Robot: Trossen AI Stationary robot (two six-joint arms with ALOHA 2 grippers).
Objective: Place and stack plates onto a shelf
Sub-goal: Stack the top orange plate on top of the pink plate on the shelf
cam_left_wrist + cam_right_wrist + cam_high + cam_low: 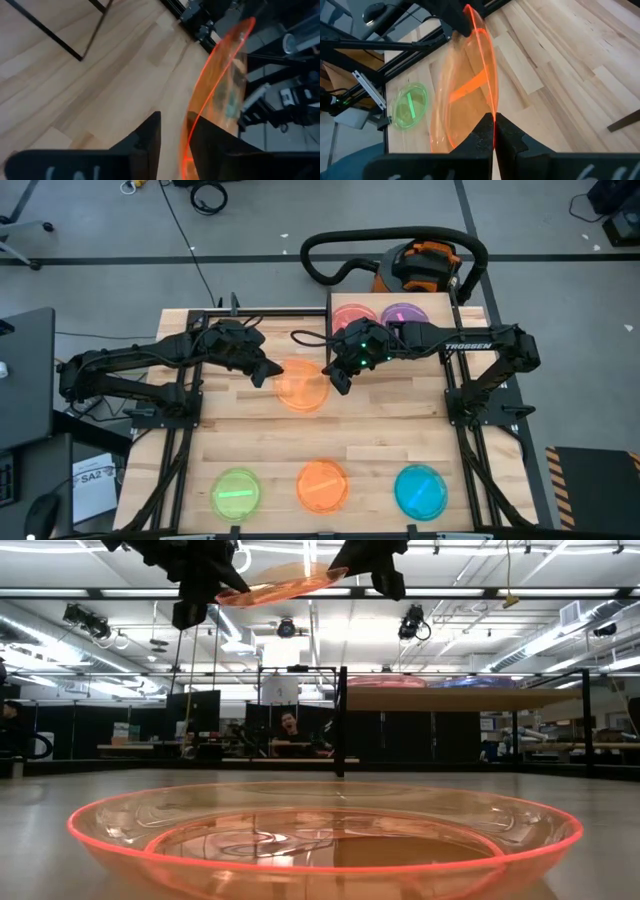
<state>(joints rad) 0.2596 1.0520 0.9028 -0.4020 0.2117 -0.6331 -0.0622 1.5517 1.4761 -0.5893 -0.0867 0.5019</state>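
- Step in hand: hand-over of an orange plate (302, 388), held in the air above the counter (400, 430) between both arms.
- Right gripper (340, 377): jaws pinched tight on the plate's rim, at its shelf-side edge.
- Left gripper (268, 372): jaws parted around the opposite rim, apparently letting go.
- Next move, as judged: left arm backs clear; right arm carries the plate to the shelf (470, 315) and sets it on a stack.
- Shelf: already bears a pink plate (352, 317) and a purple plate (405, 314), side by side.
- Still on the counter: green plate (236, 494), second orange plate (322, 485), blue plate (420, 490), in a row at the near edge.
- Obstruction: the shelf's thin black frame lies along the path.
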